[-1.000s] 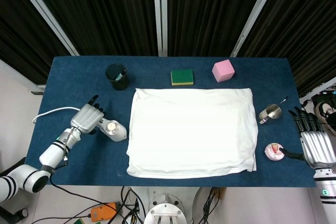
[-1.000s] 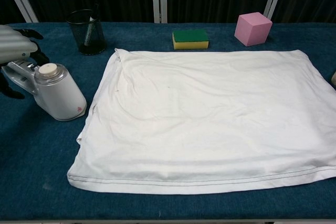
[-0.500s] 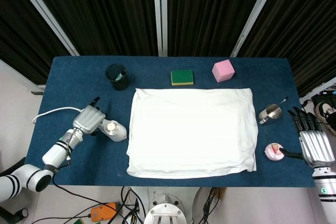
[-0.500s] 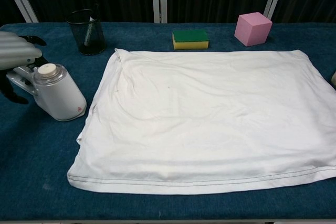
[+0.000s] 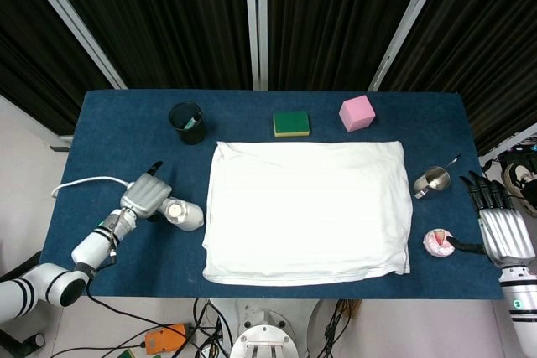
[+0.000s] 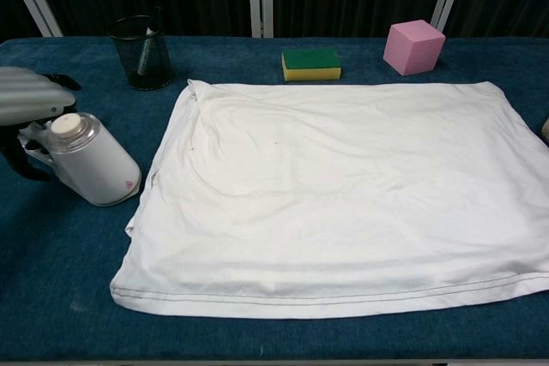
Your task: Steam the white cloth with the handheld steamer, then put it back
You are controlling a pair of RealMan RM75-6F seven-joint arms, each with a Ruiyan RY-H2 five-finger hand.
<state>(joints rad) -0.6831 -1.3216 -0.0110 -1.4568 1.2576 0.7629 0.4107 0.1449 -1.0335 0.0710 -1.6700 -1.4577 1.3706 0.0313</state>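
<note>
The white cloth (image 5: pixel 306 207) (image 6: pixel 343 186) lies spread flat over the middle of the blue table (image 5: pixel 126 140). Just off its left edge sits the white handheld steamer (image 5: pixel 180 214) (image 6: pixel 90 165), standing but leaning a little with its round cap facing up and left. My left hand (image 5: pixel 144 197) (image 6: pixel 26 102) lies over the steamer's handle, with its fingers wrapped down around it. My right hand (image 5: pixel 503 232) hovers over the table's right edge with its fingers straight and apart, holding nothing; only the head view shows it.
A black mesh cup (image 5: pixel 186 121) (image 6: pixel 142 53), a green-and-yellow sponge (image 5: pixel 290 123) (image 6: pixel 310 63) and a pink cube (image 5: pixel 357 112) (image 6: pixel 413 46) stand behind the cloth. A small metal cup (image 5: pixel 434 179) and a pink round object (image 5: pixel 438 241) sit right of it. The steamer's white cord (image 5: pixel 84 182) trails left.
My left hand has slid toward the table's near edge and settled over the steamer's handle. The steamer has shifted slightly and leans a little more. The right hand has not moved.
</note>
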